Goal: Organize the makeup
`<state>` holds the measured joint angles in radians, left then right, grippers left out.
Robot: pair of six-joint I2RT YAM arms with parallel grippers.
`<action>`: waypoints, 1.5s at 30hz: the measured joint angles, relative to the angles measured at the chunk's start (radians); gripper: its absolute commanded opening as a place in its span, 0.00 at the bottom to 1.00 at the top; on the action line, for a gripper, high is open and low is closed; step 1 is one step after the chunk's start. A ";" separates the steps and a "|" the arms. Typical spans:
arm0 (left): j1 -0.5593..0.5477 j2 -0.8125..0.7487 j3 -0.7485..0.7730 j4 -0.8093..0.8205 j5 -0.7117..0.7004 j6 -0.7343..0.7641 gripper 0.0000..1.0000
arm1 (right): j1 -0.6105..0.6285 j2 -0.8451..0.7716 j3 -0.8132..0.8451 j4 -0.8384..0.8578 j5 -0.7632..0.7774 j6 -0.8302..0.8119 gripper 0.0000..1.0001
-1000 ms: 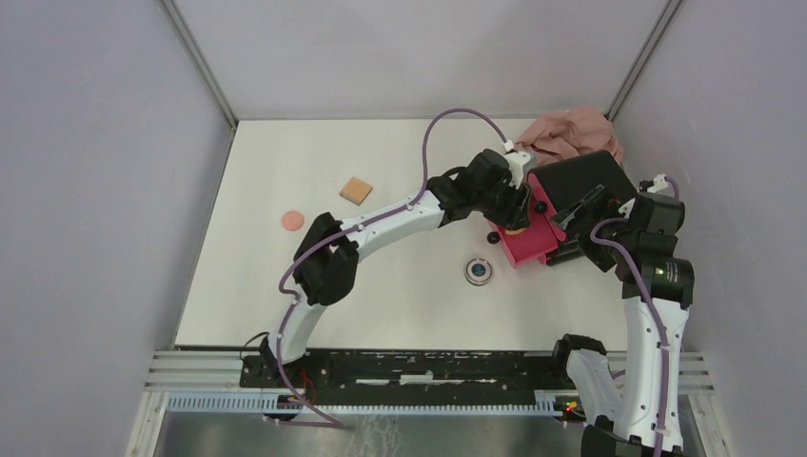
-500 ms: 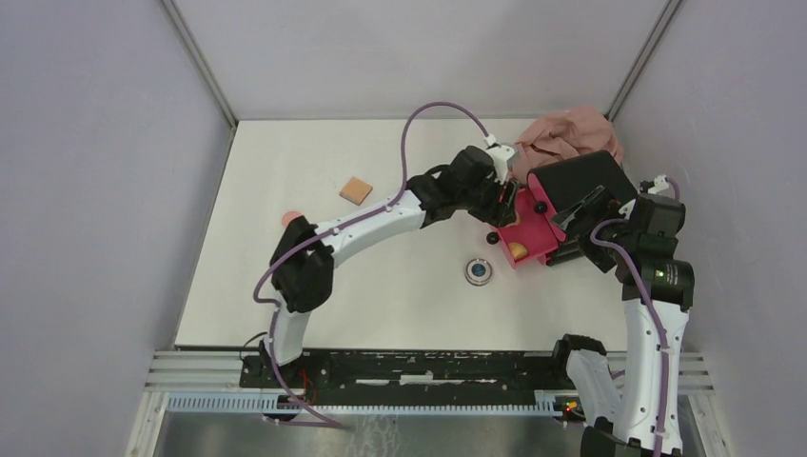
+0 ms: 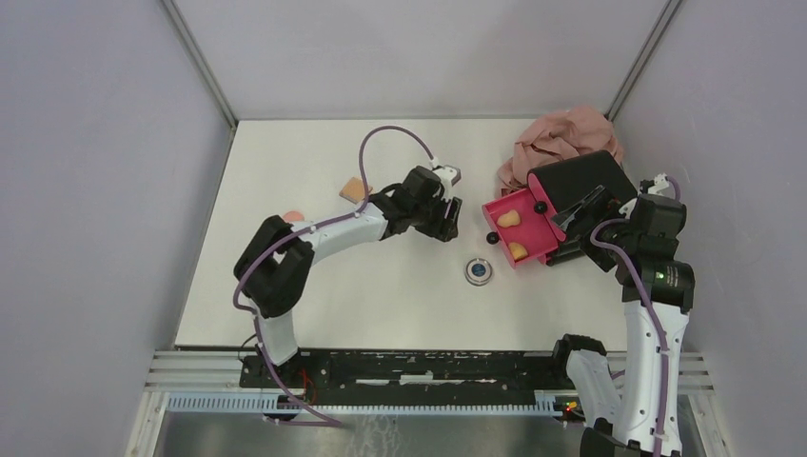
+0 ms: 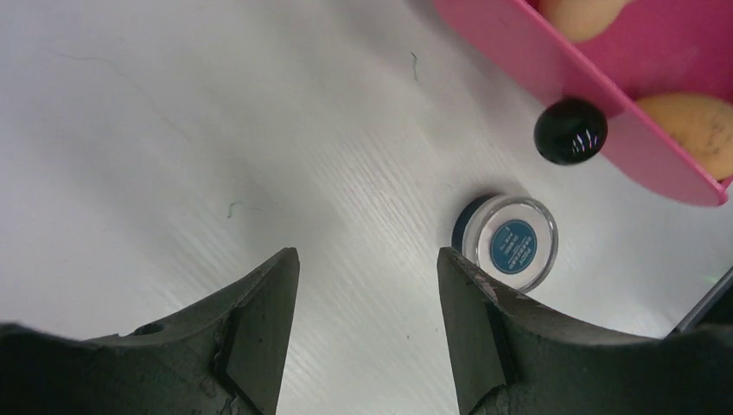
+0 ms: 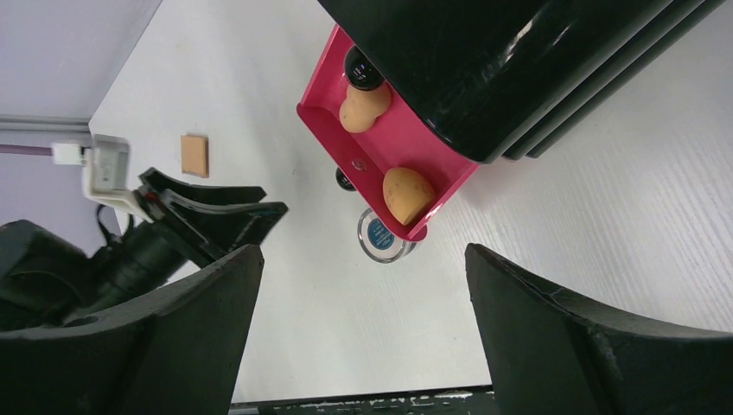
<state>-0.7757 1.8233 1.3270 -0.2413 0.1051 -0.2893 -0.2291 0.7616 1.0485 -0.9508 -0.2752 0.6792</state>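
While my left gripper (image 4: 367,259) hangs over bare table (image 3: 381,286), its jaws stand apart with nothing between them. My right gripper (image 5: 363,251) is spread wide too, empty, parked at the black box (image 3: 580,181).

Nearest loose item: the round silver compact (image 4: 516,242). It lies flat on the table just right of my left fingertips and just beside the front of the open magenta drawer (image 3: 533,228). Both orange teardrop sponges (image 3: 508,218) lie in that drawer. The tan square pad (image 3: 354,188) and the salmon puff (image 3: 292,216) are well apart on the far left, the puff mostly hidden under my arm. No vial that I can make out.

My read: the compact goes next.
- Centre over the lid and drop straight down.
- Pads on opposite sides of the rim, low on the wall. It's round and slick, so a high pinch likely squirts it out.
- Jaw line parallel to the drawer front, so neither finger wedges between compact and drawer.

Clearances:
- The black knob (image 4: 570,131) sticks out of the drawer front near the compact. Tightest spot.
- Open table on the compact's left and near sides. Approach from there.
- Lift above the drawer lip before crossing. Room shows in the drawer between the sponges.
- Right gripper and pinkish cloth (image 3: 561,138) crowd the far right. Stay out.
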 measured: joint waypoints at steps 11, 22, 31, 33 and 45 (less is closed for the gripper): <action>-0.056 0.038 -0.123 0.346 0.174 0.129 0.76 | 0.000 0.005 0.000 0.000 -0.002 0.001 0.94; -0.081 0.099 -0.123 0.468 0.188 0.153 0.76 | 0.000 0.026 0.000 0.015 -0.014 0.006 0.94; -0.092 0.116 -0.123 0.496 0.185 0.154 0.76 | 0.000 0.035 0.000 0.024 -0.021 0.023 0.93; -0.096 0.125 -0.123 0.500 0.185 0.154 0.76 | 0.000 0.039 0.000 0.032 -0.031 0.031 0.93; -0.138 0.148 -0.124 0.524 0.183 0.244 0.76 | 0.000 0.032 0.003 0.044 -0.039 0.039 0.94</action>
<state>-0.9138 1.9717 1.2030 0.2829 0.2882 -0.0456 -0.2291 0.7933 1.0512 -0.9066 -0.3141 0.7185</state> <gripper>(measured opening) 0.762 0.934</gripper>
